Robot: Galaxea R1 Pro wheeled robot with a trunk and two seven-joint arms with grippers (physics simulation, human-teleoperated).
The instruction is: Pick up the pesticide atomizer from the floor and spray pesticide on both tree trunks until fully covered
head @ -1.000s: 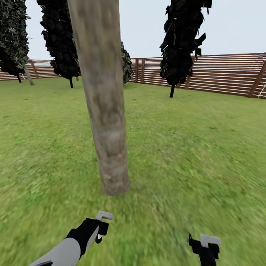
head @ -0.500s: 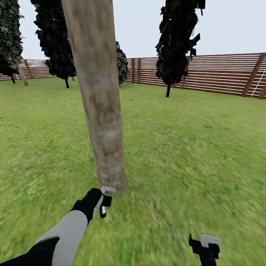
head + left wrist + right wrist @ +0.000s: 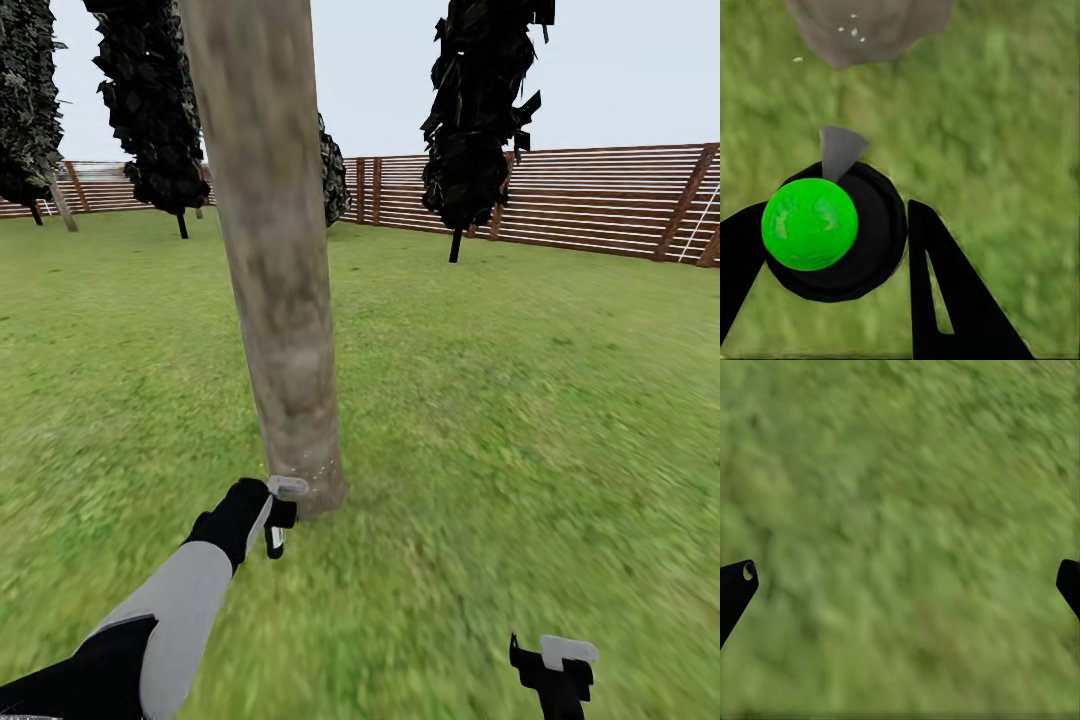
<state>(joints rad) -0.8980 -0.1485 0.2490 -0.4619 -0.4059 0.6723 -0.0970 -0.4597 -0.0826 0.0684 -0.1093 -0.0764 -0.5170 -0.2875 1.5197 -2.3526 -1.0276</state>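
Low against the foot of the near tree trunk (image 3: 283, 300), the left gripper (image 3: 278, 515) held the pesticide atomizer (image 3: 832, 229), fingers clamped either side of its round black body with the green cap facing the wrist camera. Its grey nozzle (image 3: 840, 150) pointed at the trunk base, where a few pale specks sat on the bark, possibly spray droplets; too small to be sure. Pickup was evidently done. Spraying of this trunk looked barely begun: most of the tall column above showed no visible coating, and the second tree was judged still untreated. Contents of the atomizer could not be seen through its opaque shell. Right gripper (image 3: 556, 672) hung idle over the grass (image 3: 900, 525), fingers wide apart and nothing between them. Wooden fence (image 3: 600, 200) and dark cypresses (image 3: 480, 120) stood well behind.
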